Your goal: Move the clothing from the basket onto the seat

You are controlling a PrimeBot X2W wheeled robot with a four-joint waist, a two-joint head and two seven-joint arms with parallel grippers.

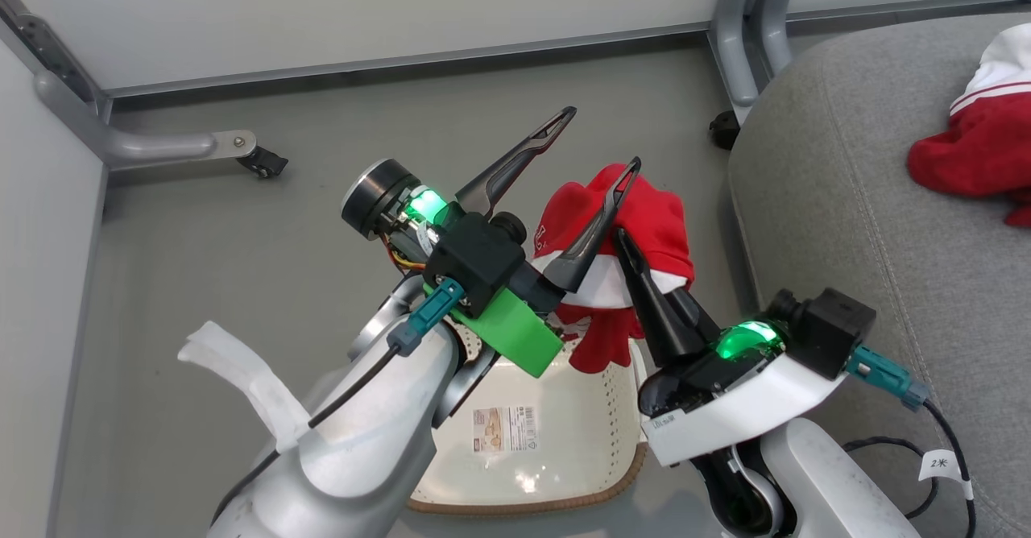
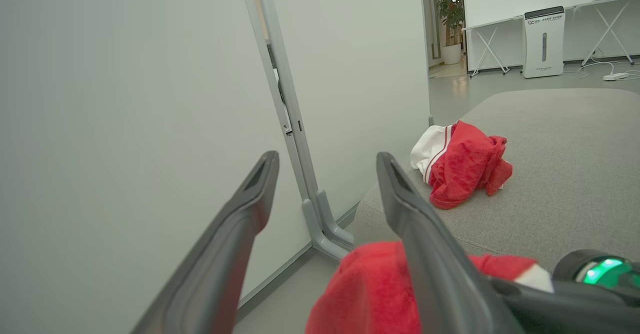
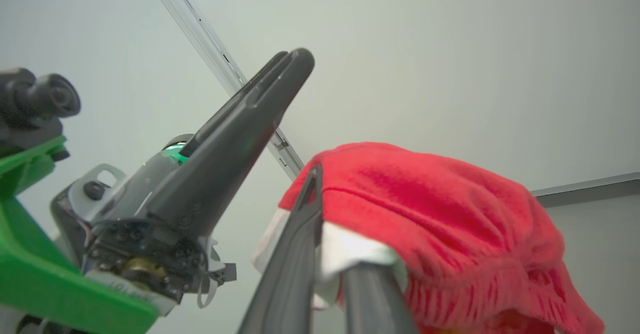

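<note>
Head view: the left claw (image 1: pixel 602 137) stands released, its two fingers spread wide with nothing between them. One finger crosses in front of the red garment (image 1: pixel 656 216), and I cannot tell whether it touches the cloth. The right claw (image 1: pixel 623 240) is clenched on that garment at its white trim, so the cloth drapes over the fingertips and hangs above the far edge of the basket (image 1: pixel 580 417). The basket sits on the floor (image 1: pixel 242 280) near the grey seat (image 1: pixel 846 216), with a label (image 1: pixel 503 429) showing on its bottom. A second garment (image 1: pixel 979 147), red with white striped trim, lies crumpled on the seat, well apart from the held one. In the right wrist view the white trim sits pinched between the closed fingers (image 3: pixel 295 264), with red cloth bulging over them. In the left wrist view the open fingers (image 2: pixel 235 234) frame a pale wall panel (image 2: pixel 125 99).
</note>
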